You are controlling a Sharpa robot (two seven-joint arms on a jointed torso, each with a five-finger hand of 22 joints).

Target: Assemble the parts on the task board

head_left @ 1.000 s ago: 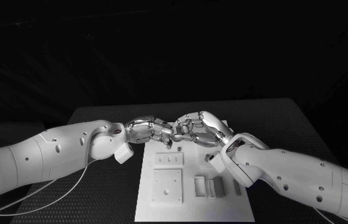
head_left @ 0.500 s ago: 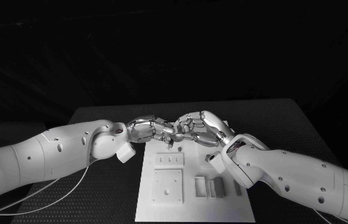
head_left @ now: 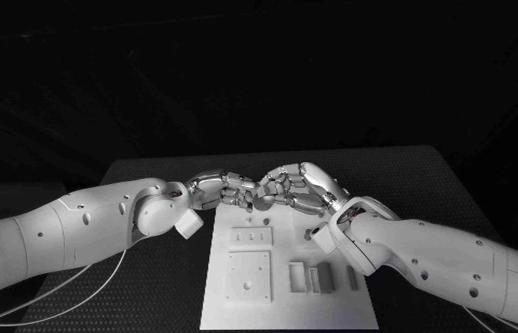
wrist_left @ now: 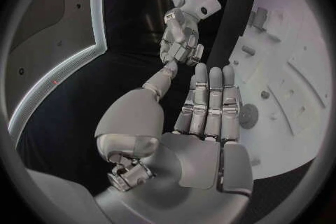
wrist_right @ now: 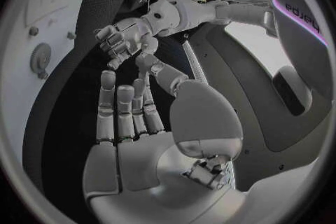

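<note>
Over the far end of the flat white rectangular task board (head_left: 290, 303), which lies in the middle of the black woven-textured surface (head_left: 410, 172), the two silver many-fingered robot hands meet. In the head view the left robot hand (head_left: 221, 188) and the right robot hand (head_left: 293, 188) crowd together so tightly that whatever sits between their fingertips is hidden; whether either holds a part cannot be told from there.

The wrist views open this up. From behind the left robot hand (wrist_left: 203, 123) its fingers lie straight and side by side, palm bare, with the thumb reaching out to touch the fingertips of the right robot hand (wrist_left: 181, 33), whose fingers are bent downward. From behind the right robot hand (wrist_right: 136, 134) the fingers are likewise extended and nothing lies in the palm; the left robot hand (wrist_right: 126, 39) opposite looks curled. No small piece can be made out at the contact point in either.

Nearer the robot, the board carries pale raised blocks (head_left: 311, 277) and a square recessed plate (head_left: 248, 275).
</note>
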